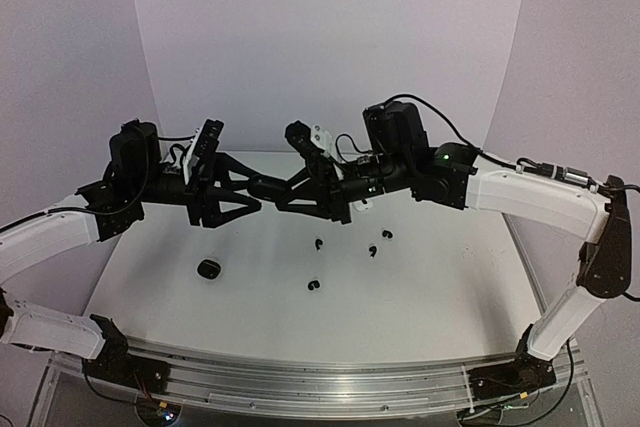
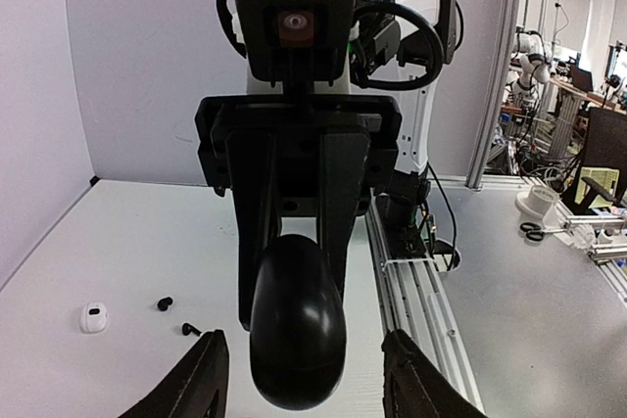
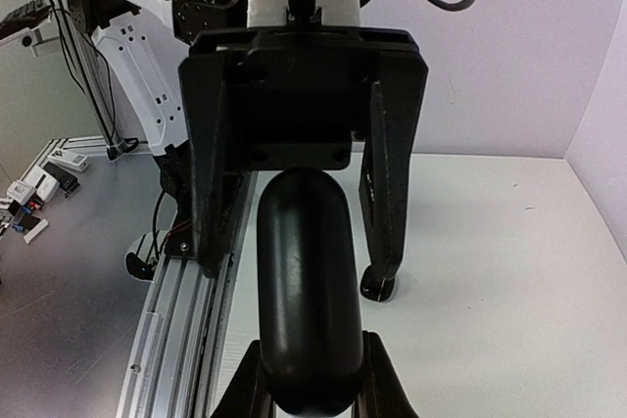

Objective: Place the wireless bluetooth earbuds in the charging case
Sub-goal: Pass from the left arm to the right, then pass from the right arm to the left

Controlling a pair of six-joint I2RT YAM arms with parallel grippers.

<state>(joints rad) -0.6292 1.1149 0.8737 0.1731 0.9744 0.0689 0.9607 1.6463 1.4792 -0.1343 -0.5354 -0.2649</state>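
A black pebble-shaped charging case [image 2: 297, 320] hangs in the air between the two arms, over the middle of the table. My right gripper [image 3: 309, 359] is shut on its end [image 3: 306, 310]. My left gripper [image 2: 302, 342] stands open around the other end, and both fingers [image 2: 201, 379] are clear of the case. Several tiny black earbuds lie loose on the white table below, one [image 1: 313, 285] nearest me, one [image 1: 319, 244] in the middle and two [image 1: 373, 250] to the right. Two of them [image 2: 165, 303] show in the left wrist view.
A second black case [image 1: 208, 269] lies on the table at the left. A white case [image 2: 94, 317] lies near the earbuds. An aluminium rail [image 1: 320, 377] runs along the near edge. Pale walls close off the back and sides.
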